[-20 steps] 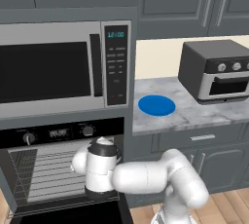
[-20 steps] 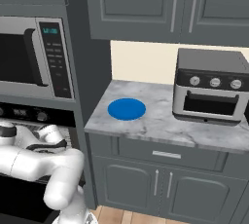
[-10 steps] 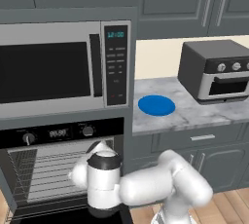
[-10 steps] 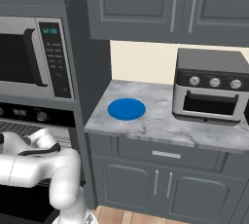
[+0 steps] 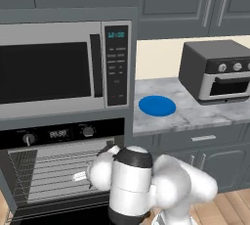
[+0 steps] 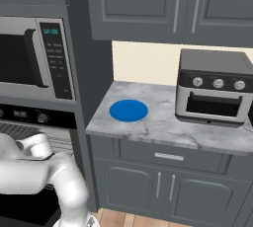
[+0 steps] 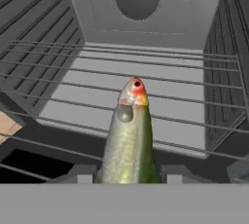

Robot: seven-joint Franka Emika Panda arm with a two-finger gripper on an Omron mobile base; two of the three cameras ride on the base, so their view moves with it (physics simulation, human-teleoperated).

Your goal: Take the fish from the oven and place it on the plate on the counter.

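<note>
The oven (image 5: 49, 133) stands open below the microwave, with its wire racks (image 7: 146, 86) bare inside. In the hand view the yellow-green fish (image 7: 129, 135) with a red-orange head sticks out straight ahead, in front of the oven cavity. My gripper (image 7: 129, 173) is shut on its tail end, one dark fingertip on each side. A pale sliver (image 5: 80, 175) shows at the hand's left, before the racks. The blue plate (image 5: 156, 106) (image 6: 128, 110) lies on the marbled counter (image 5: 195, 114) (image 6: 163, 122), to the right of and above my hand.
A silver microwave (image 5: 58, 70) sits above the oven. A dark toaster oven (image 5: 217, 70) (image 6: 215, 90) stands at the counter's right end. The tall cabinet wall (image 6: 91, 73) separates the oven from the counter. Grey drawers and doors (image 6: 163, 181) run under it.
My arm has dropped lower and drawn back from the oven's racks toward the base, swinging a little right, with the wrist now in front of the opening.
</note>
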